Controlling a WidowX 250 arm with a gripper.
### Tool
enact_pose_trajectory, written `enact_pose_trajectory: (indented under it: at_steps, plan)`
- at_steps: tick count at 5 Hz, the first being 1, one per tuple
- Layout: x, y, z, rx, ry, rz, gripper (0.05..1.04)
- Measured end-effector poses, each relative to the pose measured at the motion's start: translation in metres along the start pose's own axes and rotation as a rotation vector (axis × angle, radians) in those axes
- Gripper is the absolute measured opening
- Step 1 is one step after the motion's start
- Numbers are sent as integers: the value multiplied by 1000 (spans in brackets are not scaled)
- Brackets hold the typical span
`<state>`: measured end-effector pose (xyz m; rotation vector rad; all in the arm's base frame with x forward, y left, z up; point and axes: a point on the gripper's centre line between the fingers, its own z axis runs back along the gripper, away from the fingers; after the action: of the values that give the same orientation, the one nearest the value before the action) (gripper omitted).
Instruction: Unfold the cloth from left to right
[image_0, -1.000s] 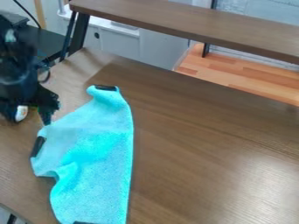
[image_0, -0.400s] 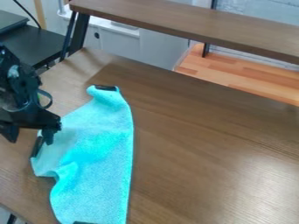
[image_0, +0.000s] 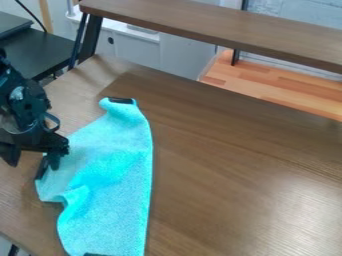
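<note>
The black gripper (image_0: 32, 159) hangs low at the left side of the table, with its fingers spread wide. One finger is over the upper left part of the turquoise cloth (image_0: 113, 170), beside a black tab (image_0: 42, 168) on the cloth's left edge; the other is left of the cloth, over bare wood. Whether the near finger touches the cloth, I cannot tell. The cloth lies partly folded and wrinkled in a long upright shape, with a second black tab (image_0: 121, 100) at its top corner and a third (image_0: 95, 254) at the bottom.
The brown wooden table (image_0: 234, 165) extends right of the cloth. A raised wooden shelf (image_0: 220, 27) on dark legs runs along the back. Behind the upper left edge stands a black surface (image_0: 43, 52).
The gripper has come down and toward the front from above the cloth's upper left, with a slight further drop lately. The cloth has not visibly moved.
</note>
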<state>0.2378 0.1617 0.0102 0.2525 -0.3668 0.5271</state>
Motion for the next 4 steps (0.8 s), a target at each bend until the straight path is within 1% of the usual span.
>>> enact_pose_trajectory:
  at_steps: [2,3,4]
  plan:
    - [-5,-2,-11,28,13,-10,999]
    - [-4,-2,-14,41,4,-20,967]
    - [-4,-5,-15,42,2,-25,694]
